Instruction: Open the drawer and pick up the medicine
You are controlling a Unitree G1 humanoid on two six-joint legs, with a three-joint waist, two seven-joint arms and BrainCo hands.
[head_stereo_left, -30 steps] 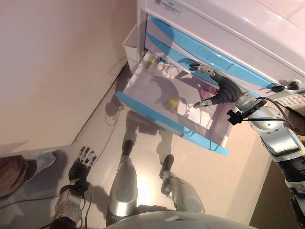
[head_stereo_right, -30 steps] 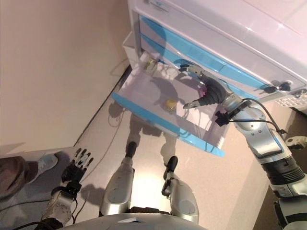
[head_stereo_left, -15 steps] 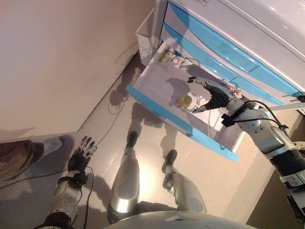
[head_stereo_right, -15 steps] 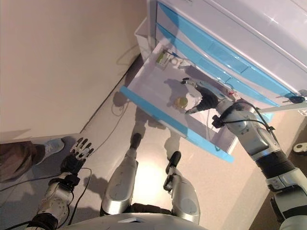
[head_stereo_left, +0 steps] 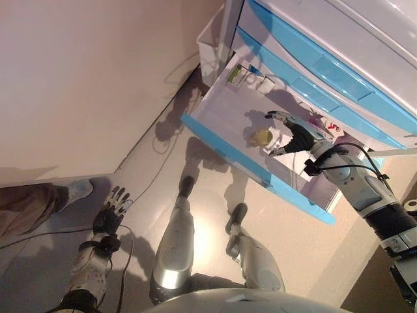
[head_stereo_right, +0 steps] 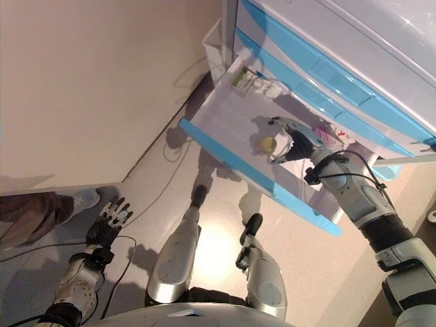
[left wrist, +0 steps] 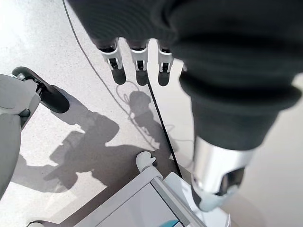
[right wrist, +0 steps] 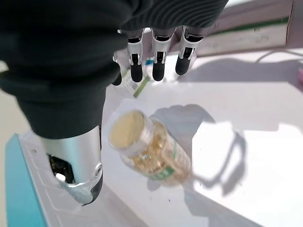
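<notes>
The bottom drawer (head_stereo_left: 228, 150) of the white and blue cabinet (head_stereo_left: 339, 39) stands pulled out. A clear medicine bottle (head_stereo_left: 260, 137) with yellow capsules and a yellow lid stands upright on the drawer floor; it also shows in the right wrist view (right wrist: 151, 153). My right hand (head_stereo_left: 296, 135) is inside the drawer, right beside the bottle. Its fingers (right wrist: 158, 59) reach over the bottle and its thumb (right wrist: 78, 165) is on the other side. The hand is open and does not grip it. My left hand (head_stereo_left: 109, 215) hangs open low over the floor.
Small boxes (head_stereo_left: 242, 75) lie at the back left corner of the drawer, and a pink and red item (head_stereo_left: 329, 127) lies behind my right hand. A white bin (head_stereo_left: 212, 45) stands beside the cabinet. A person's leg and shoe (head_stereo_left: 39, 202) are at the left.
The camera has shifted. My right hand has moved down inside the drawer, from higher up to right beside the bottle. My left hand has stayed low.
</notes>
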